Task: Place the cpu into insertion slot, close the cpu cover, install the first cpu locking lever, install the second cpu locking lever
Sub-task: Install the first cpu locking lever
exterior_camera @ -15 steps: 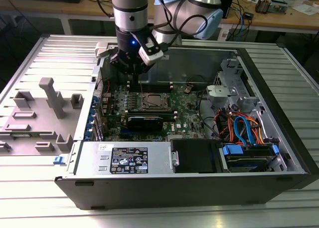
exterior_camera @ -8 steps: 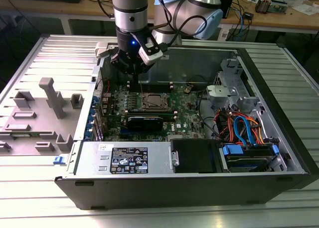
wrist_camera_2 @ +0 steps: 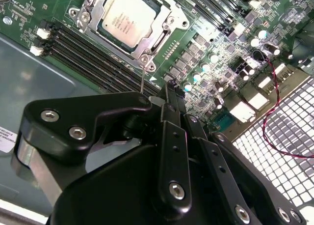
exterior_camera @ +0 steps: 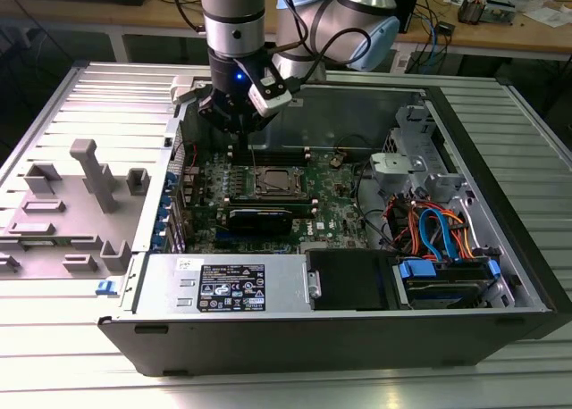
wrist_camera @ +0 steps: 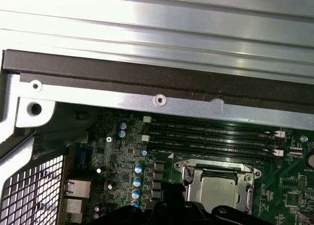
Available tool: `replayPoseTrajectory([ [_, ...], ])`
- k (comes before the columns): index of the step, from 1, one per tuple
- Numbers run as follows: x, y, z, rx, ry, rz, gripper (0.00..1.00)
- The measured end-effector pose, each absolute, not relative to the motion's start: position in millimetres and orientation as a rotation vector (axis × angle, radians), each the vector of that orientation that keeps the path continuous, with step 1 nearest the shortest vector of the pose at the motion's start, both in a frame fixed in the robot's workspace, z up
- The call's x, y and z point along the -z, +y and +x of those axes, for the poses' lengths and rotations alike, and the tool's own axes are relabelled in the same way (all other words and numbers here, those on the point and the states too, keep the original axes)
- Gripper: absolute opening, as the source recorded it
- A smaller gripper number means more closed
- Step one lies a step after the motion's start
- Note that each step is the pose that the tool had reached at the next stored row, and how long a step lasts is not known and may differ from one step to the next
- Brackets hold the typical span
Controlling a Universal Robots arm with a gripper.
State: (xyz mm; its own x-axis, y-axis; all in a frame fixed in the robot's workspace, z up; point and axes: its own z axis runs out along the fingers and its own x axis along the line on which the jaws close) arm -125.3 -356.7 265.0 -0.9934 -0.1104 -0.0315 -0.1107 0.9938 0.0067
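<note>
The cpu (wrist_camera_2: pixel 125 18) lies flat in the insertion slot (wrist_camera_2: pixel 74 12) on the green board, its silvery top facing up. It also shows as cpu (wrist_camera: pixel 218 191) and cpu (exterior_camera: pixel 273 182). The cpu cover (wrist_camera_2: pixel 147 48) is down around it, framing the chip. A thin wire locking lever (wrist_camera_2: pixel 142 80) stands up from the socket's corner. Its upper end meets the black fingers of my gripper (wrist_camera_2: pixel 169 95). The fingers are together, beside the lever rather than clearly around it. In the exterior view the gripper (exterior_camera: pixel 243 128) hangs just above the socket's far-left corner.
Long black memory slots (wrist_camera_2: pixel 83 50) run alongside the socket. The case's metal wall (wrist_camera: pixel 147 72) and a perforated back panel (wrist_camera_2: pixel 284 136) with a red wire (wrist_camera_2: pixel 270 102) lie close by. The power supply (exterior_camera: pixel 223 288), drive cage cables (exterior_camera: pixel 438 235) and a grey fixture tray (exterior_camera: pixel 80 195) sit farther off.
</note>
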Motion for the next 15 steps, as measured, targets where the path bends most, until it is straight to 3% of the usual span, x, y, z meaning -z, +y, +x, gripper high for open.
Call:
replayPoseTrajectory([
  [15, -263.4, -347.7, -118.2, -0.013, 3.106, -0.163, 0.11],
])
